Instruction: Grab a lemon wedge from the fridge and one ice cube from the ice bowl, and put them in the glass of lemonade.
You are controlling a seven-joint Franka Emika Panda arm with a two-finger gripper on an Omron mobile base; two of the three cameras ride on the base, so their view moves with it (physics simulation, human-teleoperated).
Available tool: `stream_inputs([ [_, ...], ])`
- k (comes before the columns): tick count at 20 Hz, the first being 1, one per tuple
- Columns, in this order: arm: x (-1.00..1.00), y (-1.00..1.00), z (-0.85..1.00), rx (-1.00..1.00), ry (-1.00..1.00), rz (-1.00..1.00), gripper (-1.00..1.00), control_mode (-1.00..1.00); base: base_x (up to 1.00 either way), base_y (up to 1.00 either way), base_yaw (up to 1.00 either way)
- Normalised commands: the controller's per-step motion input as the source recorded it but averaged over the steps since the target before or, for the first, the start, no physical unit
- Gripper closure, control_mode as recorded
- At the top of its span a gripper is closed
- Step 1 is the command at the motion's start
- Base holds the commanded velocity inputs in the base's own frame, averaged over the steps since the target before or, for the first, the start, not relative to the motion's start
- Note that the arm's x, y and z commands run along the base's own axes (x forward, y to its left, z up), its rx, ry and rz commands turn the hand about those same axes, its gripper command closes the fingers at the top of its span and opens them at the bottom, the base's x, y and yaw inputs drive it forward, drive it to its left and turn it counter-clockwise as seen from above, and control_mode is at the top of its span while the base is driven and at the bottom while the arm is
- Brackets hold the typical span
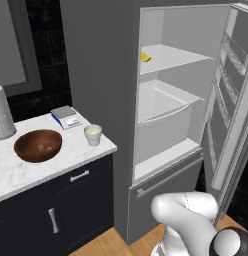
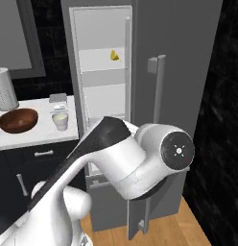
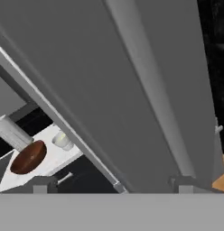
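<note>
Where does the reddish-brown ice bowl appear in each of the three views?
Left base view: ice bowl at middle left, on the marble counter.
Right base view: ice bowl at the left edge, mid-height.
Hand view: ice bowl at lower left, tilted.
Shared landmark: the glass of lemonade beside it.
</note>
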Motion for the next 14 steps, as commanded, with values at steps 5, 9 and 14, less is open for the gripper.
stream_inputs([
  [5,-0.83,0.79,0.76,-0.11,-0.20,-0.01,-1.00,-1.00,0.00,0.00,0.00],
  [9,-0.04,1.00,0.45,-0.29,0.02,-0.20,-1.00,-1.00,0.00,0.00,0.00],
  [14,0.72,0.82,0.08,-0.41,0.25,-0.38,-1.00,-1.00,0.00,0.00,0.00],
])
